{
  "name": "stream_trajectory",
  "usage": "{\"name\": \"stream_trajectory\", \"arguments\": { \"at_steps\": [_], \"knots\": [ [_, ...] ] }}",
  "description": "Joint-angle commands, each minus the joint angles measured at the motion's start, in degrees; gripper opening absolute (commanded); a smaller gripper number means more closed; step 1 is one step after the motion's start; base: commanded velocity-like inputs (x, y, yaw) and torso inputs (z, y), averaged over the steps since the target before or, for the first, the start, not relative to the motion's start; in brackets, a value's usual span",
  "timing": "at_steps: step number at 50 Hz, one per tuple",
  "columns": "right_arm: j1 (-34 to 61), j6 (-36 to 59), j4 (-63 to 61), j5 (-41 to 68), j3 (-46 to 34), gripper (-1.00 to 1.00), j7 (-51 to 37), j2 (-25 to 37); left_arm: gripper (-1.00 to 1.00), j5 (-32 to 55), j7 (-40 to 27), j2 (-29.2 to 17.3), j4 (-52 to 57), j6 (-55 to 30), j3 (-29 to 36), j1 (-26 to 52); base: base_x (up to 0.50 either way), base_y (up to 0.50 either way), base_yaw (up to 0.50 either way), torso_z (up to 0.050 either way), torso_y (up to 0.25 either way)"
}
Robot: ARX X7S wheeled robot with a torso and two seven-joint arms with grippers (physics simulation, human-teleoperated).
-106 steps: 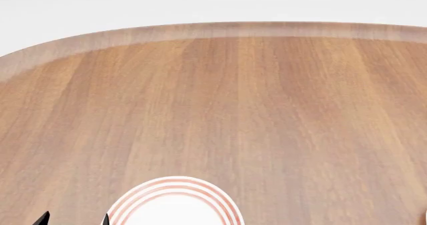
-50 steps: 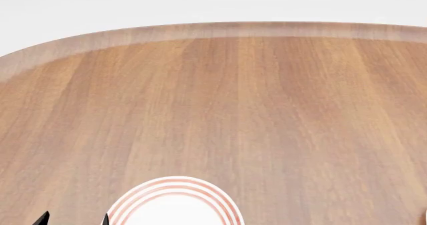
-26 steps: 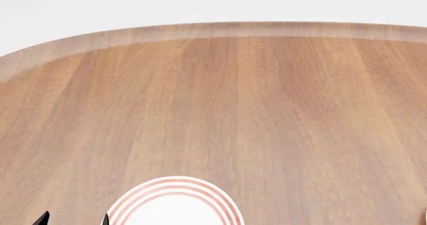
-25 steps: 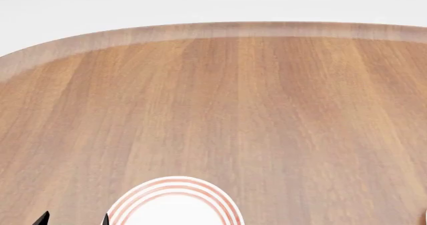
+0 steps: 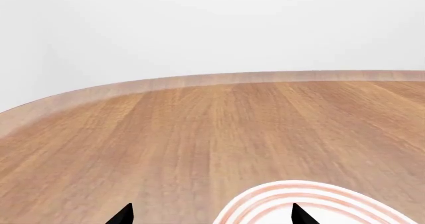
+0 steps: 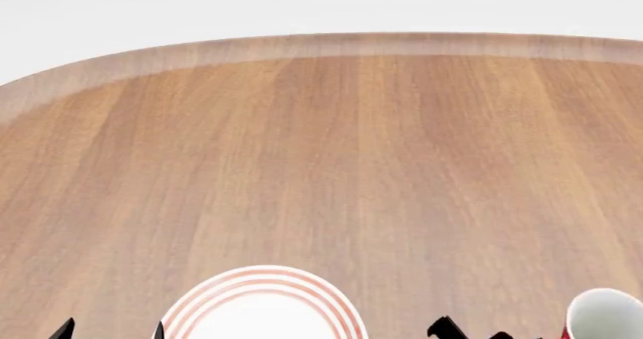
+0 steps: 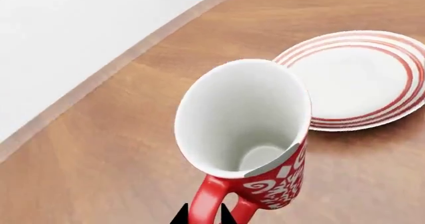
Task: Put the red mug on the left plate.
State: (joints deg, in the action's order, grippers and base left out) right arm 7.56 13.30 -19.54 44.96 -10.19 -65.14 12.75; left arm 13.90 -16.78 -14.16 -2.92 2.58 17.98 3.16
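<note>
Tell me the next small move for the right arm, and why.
Probably carry the red mug leftward toward the left plate, keeping it lifted. The right gripper appears clamped on the mug's handle, the mug shows only at the head view's lower right, well apart from the bare plate.

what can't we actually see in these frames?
- Head view: red mug cut by the bottom edge; only its rim shows. Left plate half cropped too.
- Right wrist view: right gripper shows only fingertips at the mug's handle; grip contact cropped by the frame edge.
- Left wrist view: left gripper shows only two tips.
- Second plate's identity: unclear from the right wrist view.
</note>
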Motion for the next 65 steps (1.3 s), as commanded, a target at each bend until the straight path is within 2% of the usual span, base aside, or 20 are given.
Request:
{"name": "stream_trajectory", "arguments": {
  "at_steps": [1, 19, 30, 33, 51, 65],
  "knots": [
    [1.6, 0.2, -8.1, -4.1, -6.6, -1.0, 6.6, 3.4, 1.0, 0.3, -0.2, -0.2, -0.1, 0.1, 0.2, 0.1, 0.0, 0.0, 0.0, 0.0, 0.0],
    [3.1, -0.6, -14.9, -9.8, -14.3, -1.0, 13.7, 6.3, 1.0, 0.5, -0.6, -0.4, 0.0, 0.3, 0.6, 0.0, 0.0, 0.0, 0.0, 0.0, 0.0],
    [3.8, -0.7, -10.9, -8.6, -17.8, -1.0, 20.6, 7.5, 1.0, 0.6, -0.8, -0.6, 0.1, 0.3, 0.8, 0.0, 0.0, 0.0, 0.0, 0.0, 0.001],
    [3.3, -4.8, -9.7, -12.9, -19.7, -1.0, 24.4, 8.2, 1.0, 0.7, -0.9, -0.7, 0.2, 0.2, 0.9, 0.0, 0.0, 0.0, 0.0, 0.0, 0.0],
    [3.7, -8.5, -2.9, -9.8, -23.5, -1.0, 36.7, 8.7, 1.0, 0.9, -1.0, -0.9, -0.3, 0.5, 1.2, 0.4, 0.0, 0.0, 0.0, 0.0, 0.0],
    [4.3, -7.4, 0.4, -6.5, -27.1, -1.0, 44.9, 9.8, 1.0, 1.2, -1.3, -1.0, -0.3, 0.6, 1.4, 0.4, 0.0, 0.0, 0.0, 0.0, 0.001]
  ]
}}
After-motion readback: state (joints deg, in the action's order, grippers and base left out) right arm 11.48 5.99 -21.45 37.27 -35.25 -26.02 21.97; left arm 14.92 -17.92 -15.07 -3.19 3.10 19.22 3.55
